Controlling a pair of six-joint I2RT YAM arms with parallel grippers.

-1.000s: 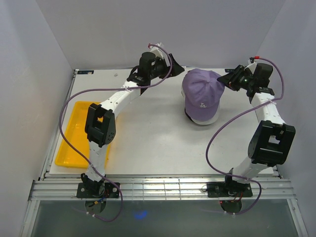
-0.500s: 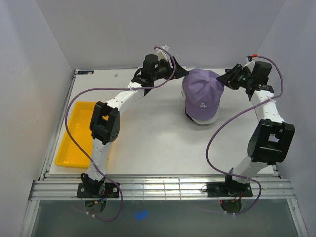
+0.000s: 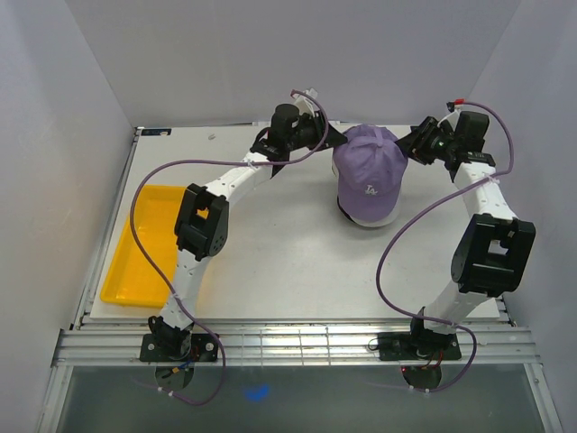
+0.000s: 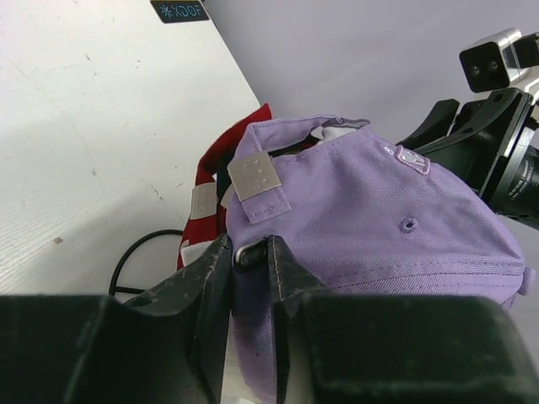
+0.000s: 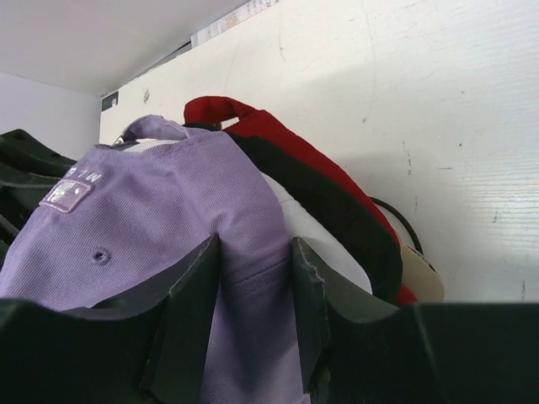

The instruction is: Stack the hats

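The lavender hat [image 3: 370,171] tops a pile at the table's back middle, brim toward the arms. Under it the right wrist view shows the white hat [image 5: 316,231], the black hat [image 5: 337,210] and the red hat [image 5: 278,135]. My left gripper [image 3: 332,144] is at the lavender hat's back left. In the left wrist view its jaws [image 4: 250,248] are pinched on the metal buckle of the rear strap. My right gripper [image 3: 407,149] is at the hat's back right, with a fold of lavender cloth [image 5: 253,278] filling the gap between its jaws [image 5: 255,248].
A yellow tray [image 3: 126,262] lies at the table's left edge. A black wire loop [image 4: 126,257] sticks out from under the pile. White walls close in the back and both sides. A cream tag [image 5: 421,269] lies by the red hat.
My left arm has swung right to the pile and its jaws have closed from wide open onto the lavender hat's strap. The right jaws have widened a little around the cloth.
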